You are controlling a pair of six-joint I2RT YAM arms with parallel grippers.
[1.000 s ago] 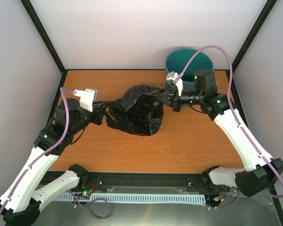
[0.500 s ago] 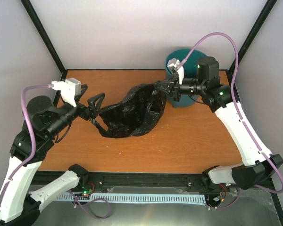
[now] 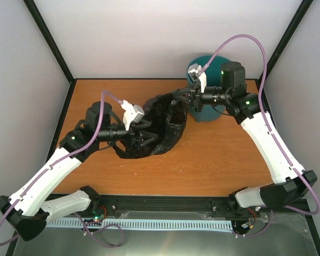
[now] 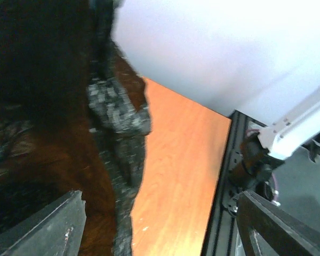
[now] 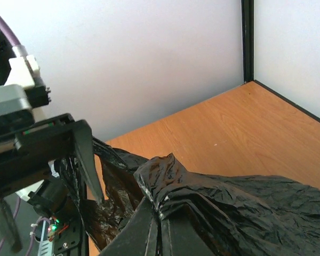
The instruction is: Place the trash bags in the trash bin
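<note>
Black plastic film: the trash bag (image 3: 159, 124) hangs crumpled from my right gripper over the middle of the wooden table (image 3: 224, 154). Most of it is in the air above the board, and none of it is inside the trash bin (image 3: 207, 113).

Right gripper (image 3: 182, 98): closed. In the right wrist view my two fingers (image 5: 149, 230) are pressed together on a bunched, knotted fold of the bag (image 5: 229, 202). That fold is drawn up off the table at the bag's far right corner, and the film slopes down from it toward the centre.

Left gripper (image 3: 142, 136): open, holding nothing. From above it hangs over the near left part of the bag, pointing to the right. In the left wrist view my fingers (image 4: 48, 224) stand wide apart at the bottom corners. The ragged edge of the bag (image 4: 42, 85) runs down between them over bare table (image 4: 176, 176). I cannot tell whether either fingertip touches the film.

Trash bin: teal, upright, at the far right of the table near the back wall. My right wrist and forearm pass in front of it and hide much of its side and rim. The pinched corner of the bag sits just beside the bin on its left. I cannot tell whether film and bin are in contact.
</note>
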